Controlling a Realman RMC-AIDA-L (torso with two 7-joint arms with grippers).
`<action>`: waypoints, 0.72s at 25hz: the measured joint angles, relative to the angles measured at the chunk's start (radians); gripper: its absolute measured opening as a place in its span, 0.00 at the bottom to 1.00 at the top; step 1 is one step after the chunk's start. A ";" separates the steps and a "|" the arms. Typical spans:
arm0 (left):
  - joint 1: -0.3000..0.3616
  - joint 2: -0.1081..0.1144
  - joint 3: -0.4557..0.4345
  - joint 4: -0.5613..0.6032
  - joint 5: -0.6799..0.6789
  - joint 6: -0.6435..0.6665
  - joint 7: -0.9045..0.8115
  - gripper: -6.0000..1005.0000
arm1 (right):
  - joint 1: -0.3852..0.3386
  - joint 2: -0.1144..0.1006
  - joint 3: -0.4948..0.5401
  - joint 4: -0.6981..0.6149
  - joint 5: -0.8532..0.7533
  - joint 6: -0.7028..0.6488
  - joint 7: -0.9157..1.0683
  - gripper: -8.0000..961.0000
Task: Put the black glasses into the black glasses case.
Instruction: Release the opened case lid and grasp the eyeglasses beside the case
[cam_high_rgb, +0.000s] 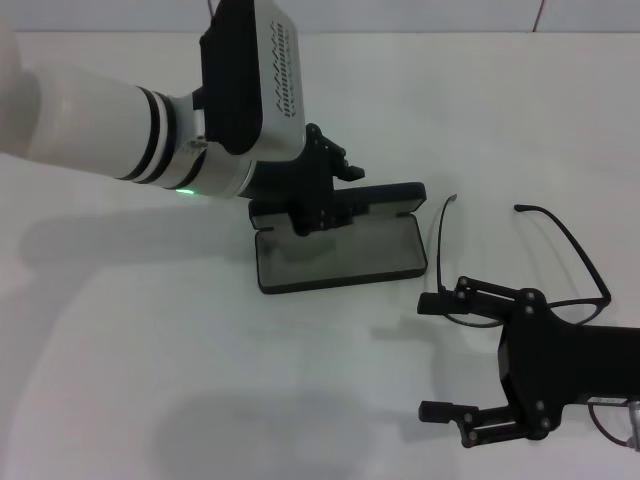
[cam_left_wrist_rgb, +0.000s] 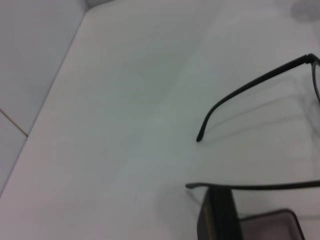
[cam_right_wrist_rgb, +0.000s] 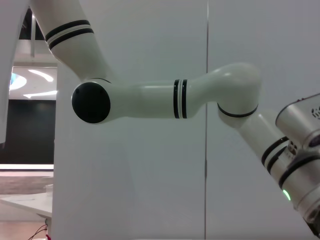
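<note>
Nearest, at about five o'clock in the head view, the right gripper (cam_high_rgb: 437, 356) is hovering with its black fingers spread wide, released and grasping nothing; its upper finger is lying over the front rim of the thin black-framed glasses (cam_high_rgb: 560, 300). Those glasses are resting on the white tabletop (cam_high_rgb: 150, 350), unfolded, with both slim temple arms pointing toward twelve o'clock, just beside the case at its three o'clock side. Farther off, near centre, the flat black hard glasses case (cam_high_rgb: 340, 250) is lying open, its grey lining facing up and its lid standing along the far edge. Reaching in from ten o'clock, the left gripper (cam_high_rgb: 318, 205) is sitting at that lid's edge; it is slightly open; whether it is moving any further I cannot tell. Only the left wrist view is showing the temple tips up close beside a case corner, while the right wrist view is showing just the white left arm (cam_right_wrist_rgb: 165, 97) against a wall.
</note>
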 joint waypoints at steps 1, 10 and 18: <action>0.001 0.000 -0.002 0.004 -0.012 0.003 -0.004 0.24 | 0.000 -0.001 0.000 0.000 0.000 0.001 0.000 0.90; 0.032 0.003 -0.161 -0.027 -0.409 0.166 0.006 0.53 | -0.003 -0.007 0.073 0.001 0.005 -0.002 0.017 0.89; 0.072 0.012 -0.390 -0.398 -0.782 0.444 0.152 0.67 | -0.008 -0.218 0.244 -0.251 -0.159 0.033 0.376 0.89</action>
